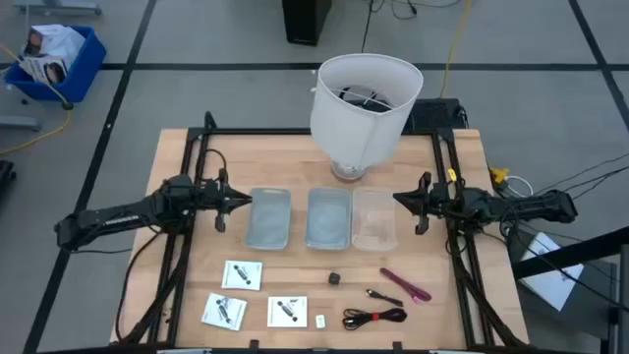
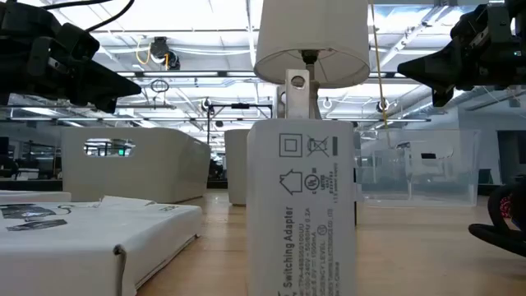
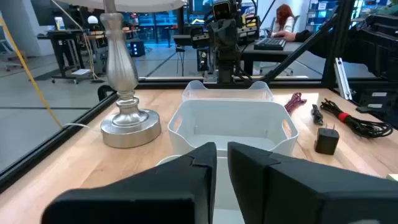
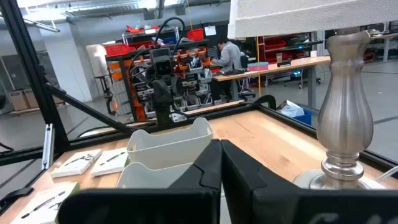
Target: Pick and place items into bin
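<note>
The items lie near the table's near edge in the high view. There are three white packets (image 1: 243, 274) (image 1: 224, 310) (image 1: 287, 311), a tiny black cube (image 1: 335, 278), a tiny white piece (image 1: 320, 321), a black coiled cable (image 1: 373, 317) and a magenta bundled cable. All rest on the wood. My left gripper (image 1: 224, 202) hovers left of the bins, slightly open and empty. My right gripper (image 1: 418, 204) hovers right of them, shut and also empty. In the left wrist view the fingers (image 3: 205, 163) nearly meet; the cube (image 3: 326, 140) and cable (image 3: 357, 122) show beyond them.
Three bins stand in a row between the grippers: two bluish ones (image 1: 270, 216) (image 1: 328, 216) and a clear one (image 1: 373, 216). A lamp with a big white shade (image 1: 364, 98) stands behind them on a silver base (image 3: 127, 124). Black frame rails run along both sides of the table.
</note>
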Available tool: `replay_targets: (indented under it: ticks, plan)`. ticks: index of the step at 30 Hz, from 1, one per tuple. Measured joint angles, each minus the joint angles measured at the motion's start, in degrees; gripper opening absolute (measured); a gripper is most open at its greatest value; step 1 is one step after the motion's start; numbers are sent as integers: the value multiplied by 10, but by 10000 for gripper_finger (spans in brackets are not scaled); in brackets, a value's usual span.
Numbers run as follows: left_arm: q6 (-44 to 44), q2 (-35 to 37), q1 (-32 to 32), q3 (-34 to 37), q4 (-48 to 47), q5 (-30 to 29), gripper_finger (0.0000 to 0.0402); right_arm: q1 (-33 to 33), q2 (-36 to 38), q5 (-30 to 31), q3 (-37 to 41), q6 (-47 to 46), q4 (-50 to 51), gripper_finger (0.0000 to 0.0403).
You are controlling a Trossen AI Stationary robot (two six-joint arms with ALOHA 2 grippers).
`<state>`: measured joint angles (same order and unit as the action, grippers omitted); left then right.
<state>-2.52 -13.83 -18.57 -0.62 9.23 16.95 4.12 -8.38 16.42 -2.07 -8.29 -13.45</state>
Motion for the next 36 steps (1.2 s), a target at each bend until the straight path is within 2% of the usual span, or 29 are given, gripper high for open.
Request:
replay_targets:
  ticks: [36]
  plan:
    - [0,0,0,0,0,0,49,0,0,0,0,0,0,0]
